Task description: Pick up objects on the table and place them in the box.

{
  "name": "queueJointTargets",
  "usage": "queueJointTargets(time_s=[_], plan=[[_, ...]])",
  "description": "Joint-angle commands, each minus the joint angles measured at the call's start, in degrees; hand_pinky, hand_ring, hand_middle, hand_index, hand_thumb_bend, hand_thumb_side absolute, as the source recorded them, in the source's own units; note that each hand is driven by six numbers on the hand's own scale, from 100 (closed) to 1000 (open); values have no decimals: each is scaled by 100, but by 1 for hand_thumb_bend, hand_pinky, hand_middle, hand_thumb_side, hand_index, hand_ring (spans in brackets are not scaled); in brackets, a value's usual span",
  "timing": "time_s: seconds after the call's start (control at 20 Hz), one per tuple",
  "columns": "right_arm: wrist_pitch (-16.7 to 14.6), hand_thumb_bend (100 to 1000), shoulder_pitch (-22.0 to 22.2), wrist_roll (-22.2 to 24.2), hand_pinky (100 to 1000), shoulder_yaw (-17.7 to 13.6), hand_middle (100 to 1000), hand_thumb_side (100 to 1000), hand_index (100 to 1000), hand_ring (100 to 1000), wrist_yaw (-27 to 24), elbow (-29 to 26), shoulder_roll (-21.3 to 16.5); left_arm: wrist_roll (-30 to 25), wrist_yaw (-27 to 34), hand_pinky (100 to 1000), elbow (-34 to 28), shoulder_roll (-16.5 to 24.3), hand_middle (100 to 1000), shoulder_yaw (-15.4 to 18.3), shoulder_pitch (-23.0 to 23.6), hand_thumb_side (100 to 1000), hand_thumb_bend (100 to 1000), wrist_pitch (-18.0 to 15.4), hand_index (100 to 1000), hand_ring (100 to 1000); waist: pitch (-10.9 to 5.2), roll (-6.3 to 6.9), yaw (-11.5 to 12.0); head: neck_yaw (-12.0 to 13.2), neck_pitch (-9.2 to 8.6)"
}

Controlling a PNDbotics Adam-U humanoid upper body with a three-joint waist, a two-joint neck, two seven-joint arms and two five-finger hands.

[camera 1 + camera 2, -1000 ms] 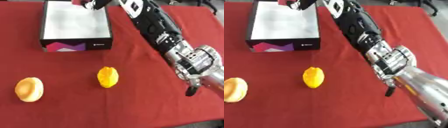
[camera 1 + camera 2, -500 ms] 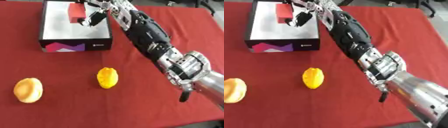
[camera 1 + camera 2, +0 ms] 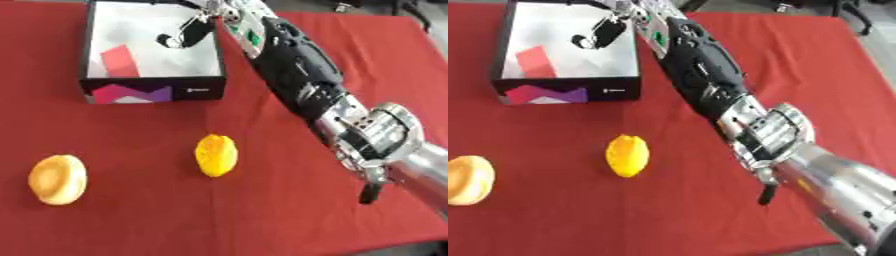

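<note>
Reaching across the red-clothed desk (image 3: 105,210), the right robot hand (image 3: 185,34) hung over the open white-floored cardboard box with black walls (image 3: 213,65) at the far left, its dark fingers curled downward with nothing visibly between them. A red block lay on the box floor, left of the fingers and apart from them. The left robot hand showed in neither view.

Two things lay outside the box on the near side of the desk. A yellow-orange, lemon-shaped fruit (image 3: 215,154) lay near the middle, its long axis running near to far. A round, pale-orange bun-like object (image 3: 58,179) sat well to its left, close to the desk's left edge.

Judging by look alone, the lemon shape was probably light and rigid, perhaps a hollow toy, with a lumpy, rounded skin that could roll or slip out of a pinch at its tapered ends. The likelier hold was across its broad middle, thumb on one side and fingers on the other. The bun seemed wider and flatter, possibly soft, so a grip across its rim from above would probably suit it, without much squeezing.
</note>
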Motion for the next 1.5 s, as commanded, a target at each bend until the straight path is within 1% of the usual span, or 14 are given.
queueJointTargets(time_s=[0.05,0.15,0.25,0.45,0.6,0.7,0.8,0.9,0.95,1.0,1.2,1.35,1.4,1.5], plan=[[174,175,-148,-23,1000,-155,714,100,902,901,-796,-381,-401,146,32,843,-111,148,779,67,3,702,244,-66,813,790,-102,-41,-41,45,54],[358,100,-143,-10,1000,-202,721,100,897,896,-1478,-720,-659,236,31,845,-111,169,779,73,72,715,238,-39,813,790,-143,-55,-101,117,86],[563,100,-95,127,1000,-246,724,100,885,893,-2432,-1110,-975,252,9,846,-110,199,780,73,161,728,232,36,813,791,-180,-74,-175,190,115],[1088,100,161,355,1000,-301,734,121,878,891,-4316,-2093,-1832,189,-32,848,-88,250,781,81,301,748,223,187,814,791,-234,-108,-330,339,147],[1424,100,556,327,1000,-393,733,135,869,886,-5431,-2930,-2503,135,-53,849,-35,285,781,84,378,762,215,252,813,790,-251,-121,-441,466,155],[1606,100,921,237,1000,-495,728,149,864,883,-6025,-3431,-2854,98,-63,849,6,304,781,82,423,767,211,282,812,790,-259,-123,-515,572,160],[1715,100,1407,148,1000,-583,726,151,862,878,-6496,-4002,-3177,47,-65,850,50,308,781,71,440,775,207,312,811,790,-257,-115,-562,655,147],[1739,100,1926,100,1000,-627,726,140,861,875,-6744,-4623,-3445,-11,-63,850,89,305,781,58,441,779,204,333,811,790,-244,-99,-583,712,117],[1715,100,2175,85,1000,-638,725,116,860,872,-6780,-4931,-3559,-39,-63,850,103,304,780,53,442,781,202,338,811,790,-236,-90,-588,731,106],[1660,100,2412,78,1000,-641,722,100,858,869,-6763,-5236,-3661,-63,-65,850,113,302,780,51,446,784,201,341,810,790,-227,-81,-592,750,93],[1391,100,3186,102,984,-591,723,104,853,864,-6462,-6288,-3898,-128,-71,850,158,294,780,54,475,793,195,356,809,790,-185,-44,-589,798,40],[1280,100,3518,169,980,-476,723,122,851,862,-6200,-6809,-3951,-157,-73,850,190,290,780,54,503,795,193,364,809,790,-172,-27,-584,802,19],[1222,100,3559,229,977,-397,728,154,852,862,-6114,-6869,-3967,-168,-73,850,197,288,780,49,509,797,192,366,809,790,-172,-24,-580,798,13],[1059,100,3588,400,975,-204,736,174,852,863,-5909,-6913,-3983,-192,-75,850,214,284,780,37,516,798,191,373,809,790,-171,-22,-574,785,2]])
